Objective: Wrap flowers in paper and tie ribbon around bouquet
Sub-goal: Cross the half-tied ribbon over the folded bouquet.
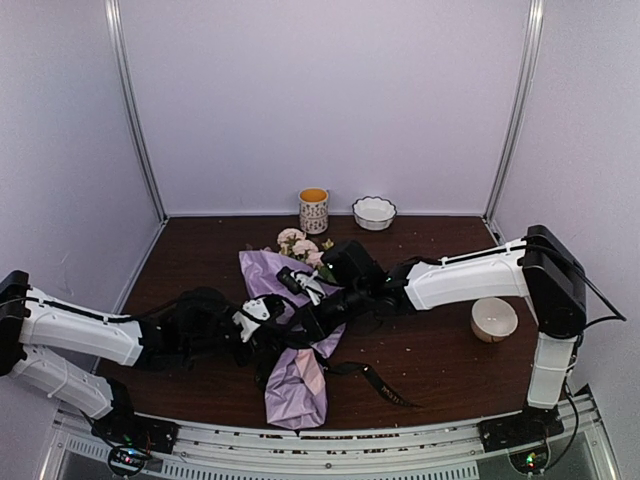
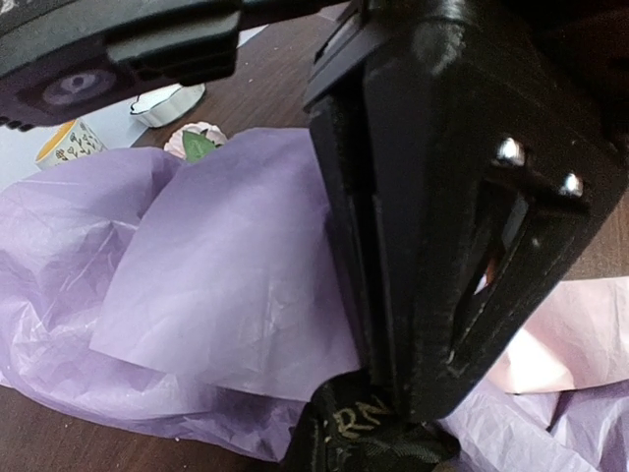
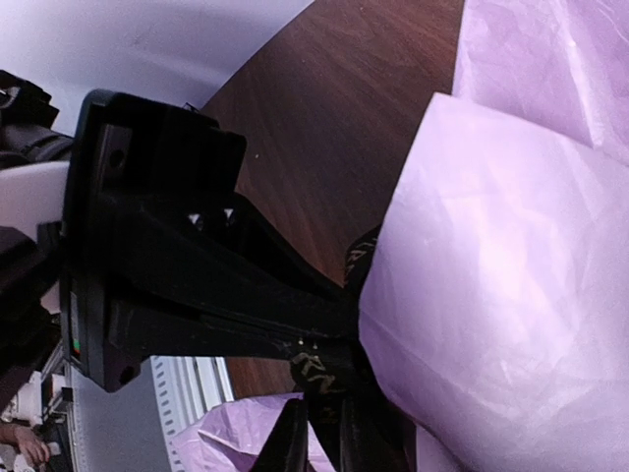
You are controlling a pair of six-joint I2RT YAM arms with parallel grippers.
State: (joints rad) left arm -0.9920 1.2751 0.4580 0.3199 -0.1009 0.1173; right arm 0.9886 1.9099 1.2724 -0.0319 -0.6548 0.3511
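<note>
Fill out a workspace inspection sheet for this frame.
Surface: dark wooden table, small crumbs scattered.
Job's things: bouquet lies mid-table, flowers poking from the lilac paper; ribbon trails toward the near edge.
Clutter: patterned cup, white bowl, second bowl.
Grippers: left gripper shut on the ribbon, right gripper still closing on it.
Cables: thin cable beside the right arm.
Surroundings: plain white walls.

Left arm (image 1: pixel 80 335) and right arm (image 1: pixel 465 280) are reaching low toward mid-frame; left gripper (image 2: pixel 378 379) is pinching closed, right gripper (image 3: pixel 334 339) fingers sitting close together.
</note>
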